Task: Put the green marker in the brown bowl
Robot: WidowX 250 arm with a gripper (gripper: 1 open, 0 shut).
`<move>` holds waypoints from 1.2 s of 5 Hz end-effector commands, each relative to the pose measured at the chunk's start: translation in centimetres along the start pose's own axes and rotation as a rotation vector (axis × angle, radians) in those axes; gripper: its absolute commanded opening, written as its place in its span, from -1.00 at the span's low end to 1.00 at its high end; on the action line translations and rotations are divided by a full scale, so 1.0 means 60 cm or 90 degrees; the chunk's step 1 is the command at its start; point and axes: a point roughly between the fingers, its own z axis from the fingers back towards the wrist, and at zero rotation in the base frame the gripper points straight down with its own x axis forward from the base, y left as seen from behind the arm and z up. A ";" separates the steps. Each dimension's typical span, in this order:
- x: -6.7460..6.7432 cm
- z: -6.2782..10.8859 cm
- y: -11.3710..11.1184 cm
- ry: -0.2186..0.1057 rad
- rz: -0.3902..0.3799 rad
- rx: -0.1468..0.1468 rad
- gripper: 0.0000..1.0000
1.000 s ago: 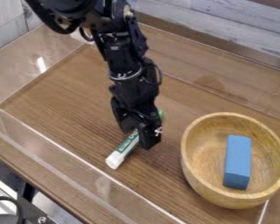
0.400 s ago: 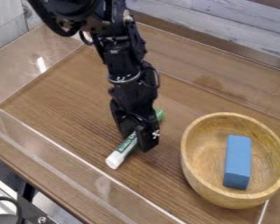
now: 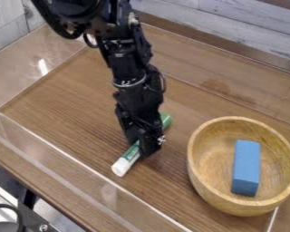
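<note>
The green marker (image 3: 126, 161) lies slanted on the wooden table, its white end toward the front left and its green cap (image 3: 165, 119) poking out behind the fingers. My gripper (image 3: 144, 140) points almost straight down over the marker's middle, its jaws drawn in against the barrel while the marker still rests on the table. The brown bowl (image 3: 206, 184) stands to the right, apart from the gripper.
A blue rectangular block (image 3: 246, 167) lies inside the bowl. A low clear wall (image 3: 62, 156) runs along the table's front left edge. The arm (image 3: 120, 54) rises toward the upper left.
The jaws have narrowed onto the marker; they stood wide on either side of it before. The hand has stayed in place, and the marker's white end shifted very slightly.
</note>
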 end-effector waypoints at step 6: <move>0.059 0.116 0.027 -0.053 0.009 0.057 -1.00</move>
